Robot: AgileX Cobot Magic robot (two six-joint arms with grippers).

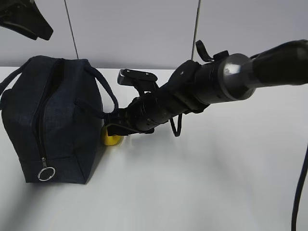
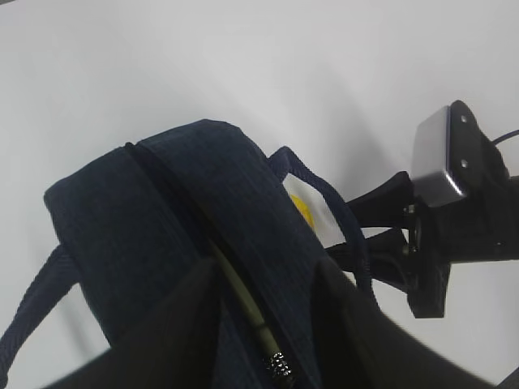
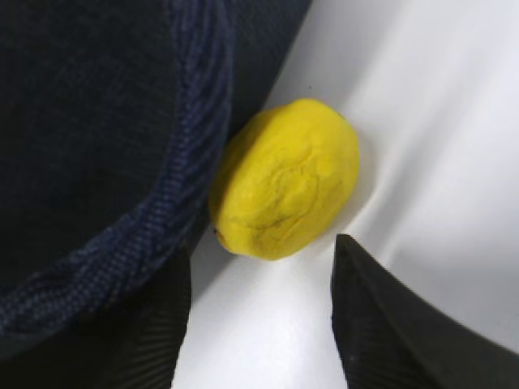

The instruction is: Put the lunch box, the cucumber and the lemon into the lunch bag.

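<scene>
Navy fabric fills the left of the scene: the lunch bag (image 1: 53, 120) stands on the white bench (image 1: 202, 183), its zipper (image 1: 42, 130) running down the near end to a metal ring pull (image 1: 46, 173). From here the slit looks narrow, and what lies inside cannot be told. A loop handle (image 1: 103, 89) arcs off the bag's right side.

Tucked against the bag's right flank sits the lemon (image 3: 288, 178), bright yellow, resting on the bench and touching the fabric. The right gripper (image 1: 113, 126) reaches in low from the right, its fingers (image 3: 389, 316) parted a little narrower than the lemon and standing just short of it, empty. One finger is close under the bag's handle, which crowds that side.

The left gripper (image 2: 268, 324) hovers over the bag's top. Its dark fingers (image 2: 186, 324) show blurred on either side of the zipper line, partly open; they do not grip the fabric.
</scene>
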